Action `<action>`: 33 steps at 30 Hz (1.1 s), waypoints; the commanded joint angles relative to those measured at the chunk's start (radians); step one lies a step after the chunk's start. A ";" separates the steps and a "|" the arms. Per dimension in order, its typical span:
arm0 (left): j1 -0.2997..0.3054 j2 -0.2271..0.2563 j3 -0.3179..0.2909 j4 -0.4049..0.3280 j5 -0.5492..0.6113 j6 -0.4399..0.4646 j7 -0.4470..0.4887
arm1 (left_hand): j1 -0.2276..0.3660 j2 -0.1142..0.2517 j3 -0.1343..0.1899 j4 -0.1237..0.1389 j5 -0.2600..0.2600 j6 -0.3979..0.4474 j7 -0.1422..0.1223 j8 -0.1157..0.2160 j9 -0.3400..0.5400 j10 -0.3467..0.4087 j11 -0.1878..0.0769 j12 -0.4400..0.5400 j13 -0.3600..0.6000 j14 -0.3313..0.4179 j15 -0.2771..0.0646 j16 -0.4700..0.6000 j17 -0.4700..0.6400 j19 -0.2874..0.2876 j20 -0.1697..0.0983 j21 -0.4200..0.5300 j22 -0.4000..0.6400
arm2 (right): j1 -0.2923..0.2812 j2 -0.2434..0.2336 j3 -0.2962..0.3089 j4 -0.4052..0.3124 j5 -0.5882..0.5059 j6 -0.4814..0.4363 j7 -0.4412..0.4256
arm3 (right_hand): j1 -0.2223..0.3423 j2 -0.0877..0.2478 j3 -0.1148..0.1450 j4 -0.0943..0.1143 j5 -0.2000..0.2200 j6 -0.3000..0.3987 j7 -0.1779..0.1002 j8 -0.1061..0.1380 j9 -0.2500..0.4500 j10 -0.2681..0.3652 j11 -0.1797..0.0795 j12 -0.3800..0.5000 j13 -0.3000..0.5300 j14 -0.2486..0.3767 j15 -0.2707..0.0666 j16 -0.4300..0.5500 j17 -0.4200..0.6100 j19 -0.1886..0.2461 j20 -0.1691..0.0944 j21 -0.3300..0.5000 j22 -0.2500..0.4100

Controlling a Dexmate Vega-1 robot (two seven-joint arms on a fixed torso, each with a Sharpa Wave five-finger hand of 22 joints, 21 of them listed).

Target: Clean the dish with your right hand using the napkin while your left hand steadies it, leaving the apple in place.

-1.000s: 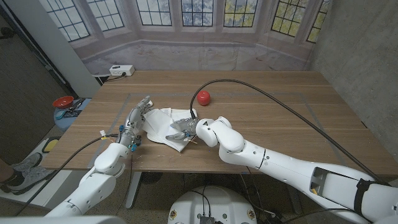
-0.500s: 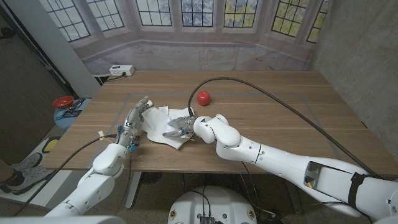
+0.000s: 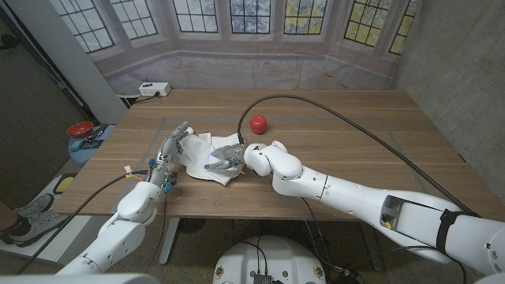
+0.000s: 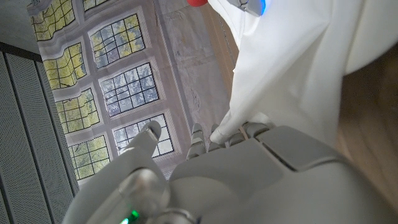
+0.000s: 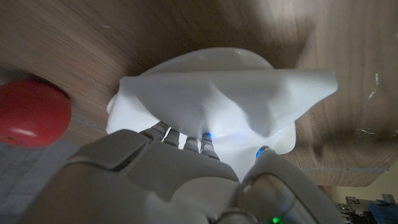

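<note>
A crumpled white napkin (image 3: 203, 155) covers most of the white dish (image 5: 227, 56) near the table's front left. My right hand (image 3: 226, 160) bears down on the napkin, its fingers (image 5: 184, 140) tucked into the folds. My left hand (image 3: 169, 151) is held up above the table, left of the dish, with its fingers stretched out, and a corner of the napkin (image 4: 281, 60) touches those fingers (image 4: 198, 135). The red apple (image 3: 258, 124) sits on the table just beyond the dish, apart from both hands, and its side (image 5: 31, 116) also shows in the right wrist view.
A black cable (image 3: 316, 109) arcs over the table from my right wrist toward the right. A white power box (image 3: 154, 89) sits at the back left corner. A red bowl (image 3: 80, 128) lies off the table's left side.
My right hand has slid left and slightly away across the dish, dragging and bunching the napkin toward the left hand. The left hand and apple have not moved.
</note>
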 commanded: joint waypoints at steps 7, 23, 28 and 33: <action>-0.010 0.001 0.003 -0.002 0.003 0.017 0.007 | -0.009 -0.001 0.004 0.008 -0.002 -0.001 -0.004 0.003 0.002 -0.006 -0.001 -0.001 0.004 -0.004 -0.002 0.002 0.005 0.001 -0.002 0.000 0.002 | 0.065 0.010 -0.022 0.077 0.077 0.007 -0.044 | -0.015 0.014 -0.009 0.000 0.011 -0.002 -0.011 0.003 0.001 -0.001 -0.004 0.002 0.005 -0.001 -0.005 0.004 0.000 0.009 0.003 0.005 0.005; -0.016 -0.001 0.007 0.002 0.001 0.015 -0.002 | -0.012 -0.002 0.006 0.010 -0.002 0.000 -0.004 0.004 0.002 -0.005 -0.001 0.000 0.004 -0.004 -0.001 0.001 0.004 0.001 -0.001 0.000 0.002 | 0.069 -0.024 -0.041 0.019 0.096 -0.018 -0.052 | -0.022 0.009 -0.010 -0.005 0.015 0.004 -0.008 0.004 0.001 0.004 -0.003 0.002 0.005 0.004 -0.007 0.004 -0.003 0.013 0.000 0.005 0.005; -0.020 -0.002 0.010 0.009 -0.002 0.012 -0.010 | -0.012 -0.002 0.006 0.010 -0.002 0.002 -0.003 0.005 0.002 -0.003 0.000 0.001 0.004 -0.002 -0.001 0.002 0.003 0.001 0.000 0.000 0.002 | 0.058 -0.043 -0.059 -0.054 0.058 -0.050 -0.036 | -0.024 0.009 -0.008 -0.008 0.017 0.012 -0.006 0.006 0.001 0.011 -0.004 0.004 0.005 0.006 -0.006 0.004 -0.004 0.015 0.001 0.006 0.005; -0.023 -0.003 0.012 0.014 -0.003 0.009 -0.016 | -0.012 -0.002 0.007 0.010 -0.002 0.004 -0.002 0.006 0.002 -0.003 0.000 0.001 0.004 -0.001 -0.001 0.002 0.003 0.002 -0.001 0.000 0.002 | 0.046 -0.058 -0.068 -0.112 0.032 -0.070 -0.010 | -0.024 0.009 -0.007 -0.010 0.019 0.021 -0.001 0.008 0.001 0.015 0.000 0.005 0.005 0.011 -0.005 0.005 -0.005 0.017 0.001 0.006 0.005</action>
